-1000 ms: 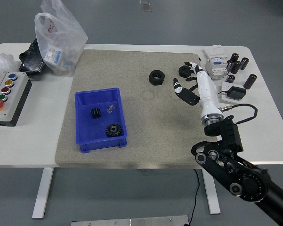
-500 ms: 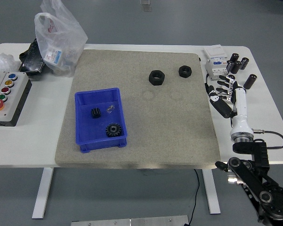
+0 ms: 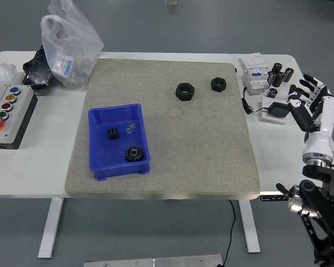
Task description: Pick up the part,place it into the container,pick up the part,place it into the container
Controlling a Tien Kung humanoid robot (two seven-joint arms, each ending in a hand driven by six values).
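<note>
Two black hex nuts lie on the grey mat: a larger one [image 3: 185, 91] and a smaller one [image 3: 218, 84] to its right. A blue container [image 3: 118, 161] sits at the mat's left and holds a black gear [image 3: 134, 153], a small black part [image 3: 113, 133] and a small clear piece [image 3: 130, 128]. My right hand [image 3: 308, 104] is open and empty, fingers spread, at the table's right edge, well right of both nuts. The left arm is out of view.
A white device [image 3: 254, 77], several black cylinders [image 3: 279, 75] and a small black box [image 3: 277, 110] sit at the back right. A button box [image 3: 7, 115] and a plastic bag [image 3: 70, 47] stand at the left.
My right hand has drawn back from beside the smaller nut, off the mat, to the table's right edge. The nuts have not moved.
</note>
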